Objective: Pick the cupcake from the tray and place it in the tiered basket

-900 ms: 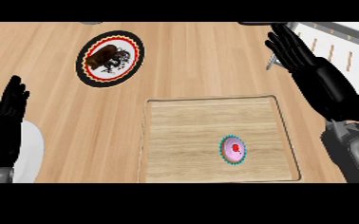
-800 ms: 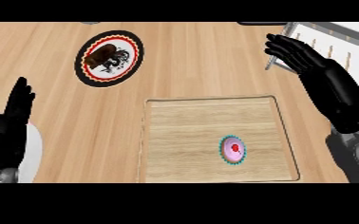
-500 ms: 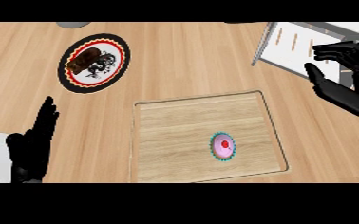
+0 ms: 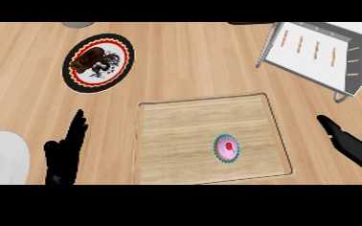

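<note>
A cupcake (image 4: 227,149) with pink icing, a red top and a teal wrapper stands on the wooden tray (image 4: 184,124), right of the tray's middle. The tiered basket (image 4: 316,52), grey wire with a white shelf, sits at the top right. My left hand (image 4: 65,154) shows at the lower left with fingers straight, left of the tray and apart from it. My right hand (image 4: 342,139) shows at the right edge, fingers straight, right of the tray. Neither hand touches the cupcake.
A black-rimmed plate (image 4: 99,63) with a brown pastry lies at the upper left. A white rounded object (image 4: 10,160) shows at the left edge, and a grey object (image 4: 76,24) at the top left. Bare wooden counter (image 4: 191,57) lies between plate and basket.
The view has shifted, bringing more of the basket into sight. My right hand has dropped from beside the basket to the lower right edge. My left hand has moved rightward, closer to the tray.
</note>
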Robot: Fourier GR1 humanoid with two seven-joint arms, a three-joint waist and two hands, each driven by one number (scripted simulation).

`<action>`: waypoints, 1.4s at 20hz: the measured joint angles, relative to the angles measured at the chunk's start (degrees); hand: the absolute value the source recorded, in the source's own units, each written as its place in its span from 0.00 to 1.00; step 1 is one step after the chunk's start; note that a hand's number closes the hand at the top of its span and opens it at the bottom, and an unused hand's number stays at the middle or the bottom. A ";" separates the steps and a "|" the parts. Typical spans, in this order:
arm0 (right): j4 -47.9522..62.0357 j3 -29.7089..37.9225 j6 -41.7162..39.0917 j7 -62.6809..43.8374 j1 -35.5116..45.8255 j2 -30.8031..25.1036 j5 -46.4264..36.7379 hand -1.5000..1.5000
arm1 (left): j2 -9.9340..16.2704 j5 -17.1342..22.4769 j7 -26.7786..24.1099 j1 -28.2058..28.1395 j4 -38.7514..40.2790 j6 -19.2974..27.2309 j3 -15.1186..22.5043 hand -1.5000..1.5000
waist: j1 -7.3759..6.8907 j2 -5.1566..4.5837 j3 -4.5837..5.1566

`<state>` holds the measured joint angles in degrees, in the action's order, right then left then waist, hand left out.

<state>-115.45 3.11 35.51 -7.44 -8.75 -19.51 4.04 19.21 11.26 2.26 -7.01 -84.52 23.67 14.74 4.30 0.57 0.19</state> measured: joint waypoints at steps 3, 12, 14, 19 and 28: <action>-6.17 -4.61 -0.59 -6.79 -6.48 -2.59 -4.74 0.00 | -0.81 -0.31 -1.30 0.18 0.34 -0.63 0.67 0.50 | -1.17 -0.08 0.06; -19.69 -12.60 -11.44 -31.34 -17.05 -19.08 -18.52 0.00 | -1.53 -1.15 -1.77 1.89 1.25 -1.28 1.39 0.50 | -3.13 -0.59 0.32; -21.04 -13.03 -13.54 -37.40 -17.27 -22.20 -20.47 0.00 | -1.96 -1.69 -1.86 2.10 1.27 -1.03 1.86 0.50 | -3.56 -0.62 0.31; -21.38 -15.12 -16.42 -50.09 -12.31 -27.03 -22.18 0.00 | -2.04 -2.09 -1.33 3.14 1.79 -1.59 2.12 0.50 | -4.72 -0.73 0.28; -18.18 -24.26 -21.41 -59.36 -0.86 -28.74 -29.88 0.00 | -2.93 -3.01 -1.62 3.73 2.27 -1.83 2.68 0.50 | -6.12 -0.68 0.19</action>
<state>-133.63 -21.14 14.10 -66.80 -9.61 -48.25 -25.84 16.28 8.25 0.65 -3.28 -82.25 21.84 17.41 -1.82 -0.11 0.38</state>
